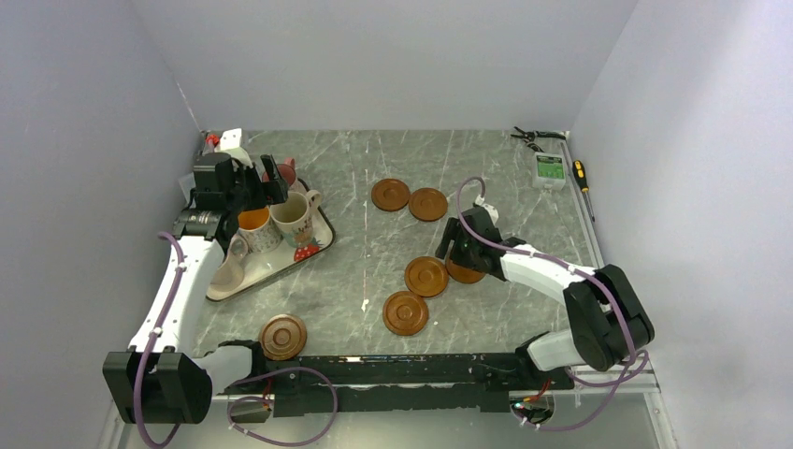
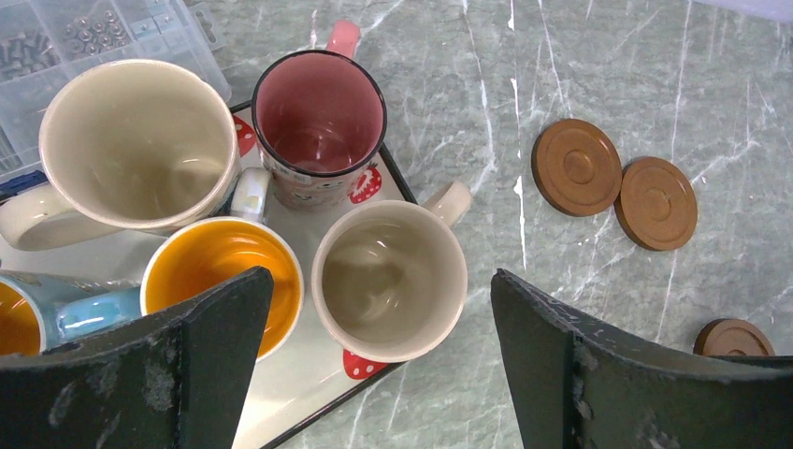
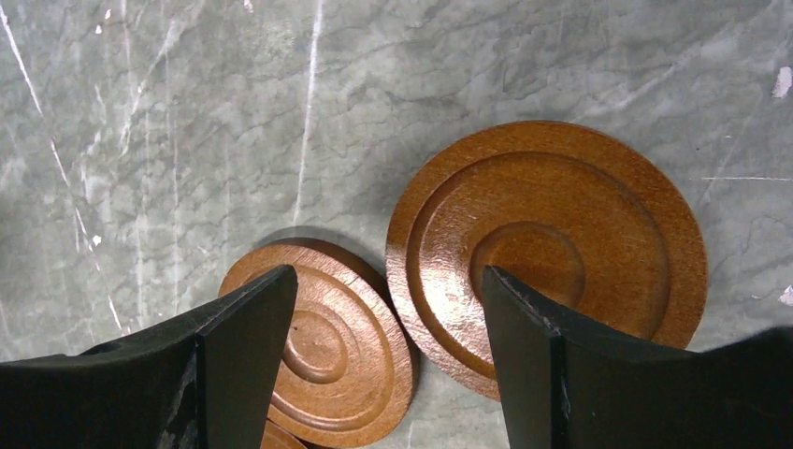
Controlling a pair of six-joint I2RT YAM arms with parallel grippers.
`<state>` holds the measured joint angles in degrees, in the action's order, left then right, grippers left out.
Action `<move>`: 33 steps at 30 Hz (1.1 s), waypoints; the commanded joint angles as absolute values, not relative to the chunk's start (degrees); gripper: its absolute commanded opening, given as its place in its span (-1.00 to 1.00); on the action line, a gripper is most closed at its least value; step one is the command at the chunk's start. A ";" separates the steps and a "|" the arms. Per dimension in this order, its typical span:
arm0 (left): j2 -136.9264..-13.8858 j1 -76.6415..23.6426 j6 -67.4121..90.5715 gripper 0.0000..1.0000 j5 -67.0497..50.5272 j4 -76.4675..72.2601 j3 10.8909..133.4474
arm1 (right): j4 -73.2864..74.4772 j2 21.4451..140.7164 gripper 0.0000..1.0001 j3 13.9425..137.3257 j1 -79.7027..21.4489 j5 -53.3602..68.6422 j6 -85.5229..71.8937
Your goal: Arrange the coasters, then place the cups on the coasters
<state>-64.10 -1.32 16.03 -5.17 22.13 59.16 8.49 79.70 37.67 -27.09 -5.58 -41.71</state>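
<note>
overhead six coasters, left wrist view only three

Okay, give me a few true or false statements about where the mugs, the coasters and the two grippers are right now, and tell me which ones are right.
1. None of the mugs stands on any of the coasters. True: the ones in view sit on the tray.
2. The left gripper is shut on the pink-lined mug. False: it is open above the mugs and grips nothing.
3. Six coasters lie on the table. True: one is partly hidden under the right gripper.
4. The right gripper is over the tray. False: it hangs open over coasters in the middle of the table.
</note>
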 commanded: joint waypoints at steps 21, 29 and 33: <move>-65.69 -1.49 17.00 0.87 -6.59 21.97 61.83 | -6.93 89.67 0.43 38.88 -19.07 -9.57 -40.92; -66.23 -1.45 17.11 0.87 -7.16 22.06 61.96 | -8.70 95.01 0.43 43.53 -16.21 -9.16 -39.59; -66.49 -1.45 17.08 0.87 -7.53 22.23 62.07 | -8.69 98.32 0.43 46.78 -15.43 -7.90 -38.58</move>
<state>-66.28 -1.32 16.23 -6.20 22.20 59.55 -9.21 94.72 43.99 -16.40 -7.97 -40.58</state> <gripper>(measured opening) 0.934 0.716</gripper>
